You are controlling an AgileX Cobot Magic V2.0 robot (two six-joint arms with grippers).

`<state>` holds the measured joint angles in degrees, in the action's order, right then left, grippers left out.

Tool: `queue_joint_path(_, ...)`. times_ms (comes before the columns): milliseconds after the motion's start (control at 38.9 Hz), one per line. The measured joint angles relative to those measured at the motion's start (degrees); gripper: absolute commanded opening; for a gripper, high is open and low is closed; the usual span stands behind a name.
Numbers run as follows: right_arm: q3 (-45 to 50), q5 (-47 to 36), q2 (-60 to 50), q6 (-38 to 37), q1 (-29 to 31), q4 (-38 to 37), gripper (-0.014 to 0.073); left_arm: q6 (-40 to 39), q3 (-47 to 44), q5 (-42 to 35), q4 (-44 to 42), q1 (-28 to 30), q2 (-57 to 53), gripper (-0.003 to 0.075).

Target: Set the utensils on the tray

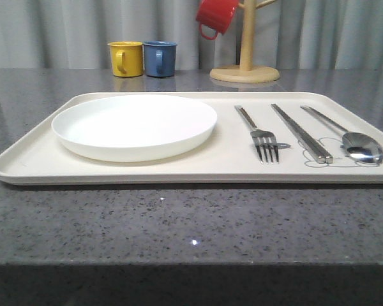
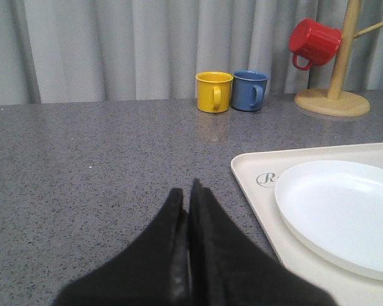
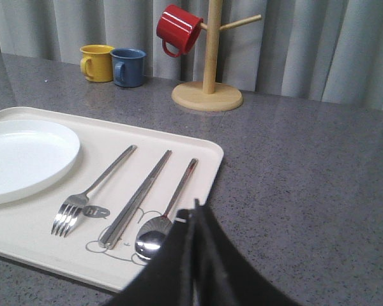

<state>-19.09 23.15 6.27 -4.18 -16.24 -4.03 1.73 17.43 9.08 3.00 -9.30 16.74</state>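
- The task looks finished, as far as the pictures show: every utensil lies on the cream tray (image 1: pixel 32 162) and none lies on the grey stone table (image 1: pixel 179 223) around it.
- The round white plate (image 1: pixel 134 124) sits flat on the tray's left half, inside the rim.
- On the tray's right half lie the fork (image 1: pixel 258 134), the pair of flat metal chopsticks (image 1: pixel 301 132) and the spoon (image 1: pixel 351 140), side by side and a little apart, bowl, tines and tips toward the robot.
- The spoon's bowl and the chopstick tips rest over the grey rabbit drawing printed on the tray.
- Count of task things: one tray, one plate, one fork, one pair of chopsticks lying tight together, one spoon.
- Count of other things: three mugs, namely one yellow mug (image 1: pixel 126 58) and one blue mug (image 1: pixel 159 58) standing together at the back of the table, and one red mug (image 1: pixel 216 16) hanging on one wooden mug stand (image 1: pixel 246 64).
- The left gripper (image 2: pixel 189 191) hovers over bare table just left of the tray, its jaws together and holding nothing.
- The right gripper (image 3: pixel 196 210) is held up in front of the tray and to its right, pointing nearly level, jaws together and empty.
- In my judgement nothing is left to place.
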Motion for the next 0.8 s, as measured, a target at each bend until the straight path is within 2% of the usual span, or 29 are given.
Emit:
queue_joint_path(489, 0.0, 0.0, 0.0, 0.0, 0.0, 0.0, -0.0120, 0.0, -0.2, -0.3, 0.0, 0.0, 0.0, -0.0018)
queue_joint_path(643, 0.0, 0.0, 0.0, 0.0, 0.0, 0.0, -0.0120, 0.0, -4.1, -2.9, -0.5, 0.6, -1.8, -0.0018)
queue_joint_path(797, 0.0, 0.0, 0.0, 0.0, 0.0, 0.0, -0.0120, 0.0, -11.0, -3.4, -0.6, 4.5, -6.8, -0.0018)
